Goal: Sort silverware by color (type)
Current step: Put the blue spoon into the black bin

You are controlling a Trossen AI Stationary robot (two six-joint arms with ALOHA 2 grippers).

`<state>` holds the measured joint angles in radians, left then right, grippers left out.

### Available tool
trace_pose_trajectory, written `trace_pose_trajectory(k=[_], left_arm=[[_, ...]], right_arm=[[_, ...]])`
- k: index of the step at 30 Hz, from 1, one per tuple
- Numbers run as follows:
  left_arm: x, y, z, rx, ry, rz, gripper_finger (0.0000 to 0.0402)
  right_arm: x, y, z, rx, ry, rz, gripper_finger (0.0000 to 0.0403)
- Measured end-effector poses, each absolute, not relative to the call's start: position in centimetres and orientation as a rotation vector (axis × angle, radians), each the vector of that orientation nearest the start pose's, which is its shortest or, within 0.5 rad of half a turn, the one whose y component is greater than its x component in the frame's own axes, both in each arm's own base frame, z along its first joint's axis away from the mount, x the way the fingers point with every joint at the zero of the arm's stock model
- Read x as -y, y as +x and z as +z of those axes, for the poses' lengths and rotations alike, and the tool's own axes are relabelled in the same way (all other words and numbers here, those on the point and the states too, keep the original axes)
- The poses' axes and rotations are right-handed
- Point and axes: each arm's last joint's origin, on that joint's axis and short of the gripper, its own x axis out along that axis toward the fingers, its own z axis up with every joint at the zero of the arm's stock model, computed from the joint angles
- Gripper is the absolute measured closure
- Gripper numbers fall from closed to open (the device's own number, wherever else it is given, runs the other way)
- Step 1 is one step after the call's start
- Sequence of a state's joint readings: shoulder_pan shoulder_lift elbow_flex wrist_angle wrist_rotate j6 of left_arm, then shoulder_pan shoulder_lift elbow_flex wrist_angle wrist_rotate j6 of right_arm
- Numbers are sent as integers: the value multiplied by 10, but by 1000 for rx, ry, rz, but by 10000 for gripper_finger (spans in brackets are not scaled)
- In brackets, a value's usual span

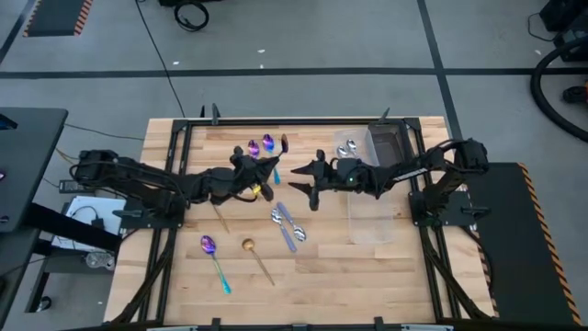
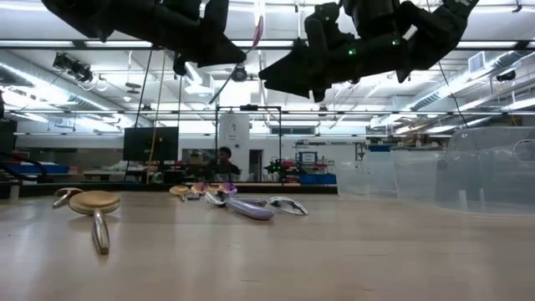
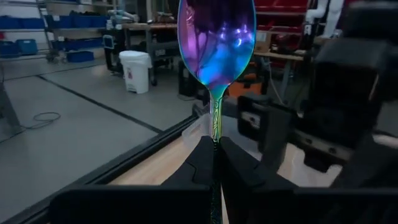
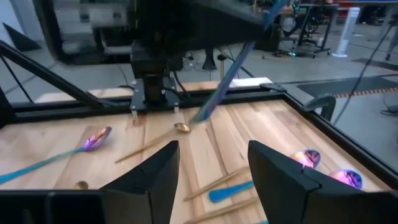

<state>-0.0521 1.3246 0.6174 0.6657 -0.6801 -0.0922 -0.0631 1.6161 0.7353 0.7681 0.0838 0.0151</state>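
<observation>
The table (image 1: 367, 276) is pale wood with visible grain and plank seams, lightly satin; the held spoon (image 3: 216, 43) is mirror-glossy iridescent metal, purple to blue, with a teal stem; the gold spoon (image 1: 256, 256) at 6 o'clock is polished metal; the left hand (image 3: 214, 165) looks matt black plastic; the containers (image 1: 390, 142) are clear plastic, except the dark one at the back right

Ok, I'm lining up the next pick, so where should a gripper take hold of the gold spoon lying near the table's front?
Probably the handle's middle, coming straight down with the fingers closing across it. The gold spoon lies flat on the table; its handle is slim and straight with bare wood either side, while the round bowl is wider.
</observation>
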Motion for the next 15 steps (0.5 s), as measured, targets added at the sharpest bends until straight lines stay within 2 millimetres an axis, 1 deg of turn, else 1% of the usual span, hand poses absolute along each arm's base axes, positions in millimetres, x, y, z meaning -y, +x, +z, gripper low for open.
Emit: trace_pose_trajectory(k=[9, 15], left_arm=[[-3, 289, 235, 112, -2, 604, 383], [-7, 299, 224, 133, 21, 501, 382]], right_arm=[[32, 329, 206, -107, -17, -165, 202], [40, 328, 207, -100, -11, -77, 202]])
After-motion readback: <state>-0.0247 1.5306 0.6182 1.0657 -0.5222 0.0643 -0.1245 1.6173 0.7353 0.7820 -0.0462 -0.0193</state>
